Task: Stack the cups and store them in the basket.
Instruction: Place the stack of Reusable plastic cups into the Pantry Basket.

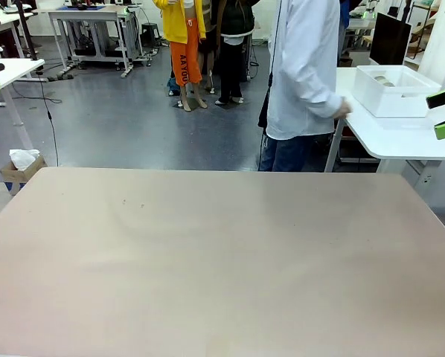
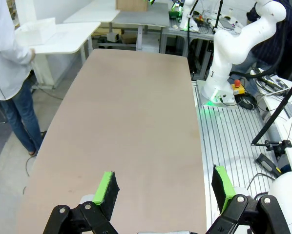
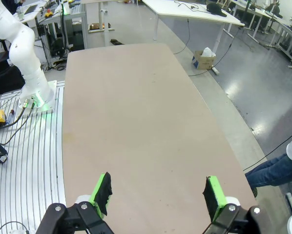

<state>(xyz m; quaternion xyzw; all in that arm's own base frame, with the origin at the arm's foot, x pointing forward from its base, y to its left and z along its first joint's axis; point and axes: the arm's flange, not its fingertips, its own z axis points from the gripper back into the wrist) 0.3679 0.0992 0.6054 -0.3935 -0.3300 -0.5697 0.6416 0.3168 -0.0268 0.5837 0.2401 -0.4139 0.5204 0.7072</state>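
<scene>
Basket (image 1: 392, 93) on the far side table (front view); left gripper (image 2: 164, 189) and right gripper (image 3: 157, 193) agape, empty.

From my seat, the basket (image 1: 392, 91) on the white side table (image 1: 401, 137) shows something round inside, but its wall hides most of it, and I cannot tell whether it is cups. The person (image 1: 303, 82) beside that table is cut off by the top edge. In the right wrist view only a jeans leg (image 3: 273, 170) shows at the right edge.
</scene>
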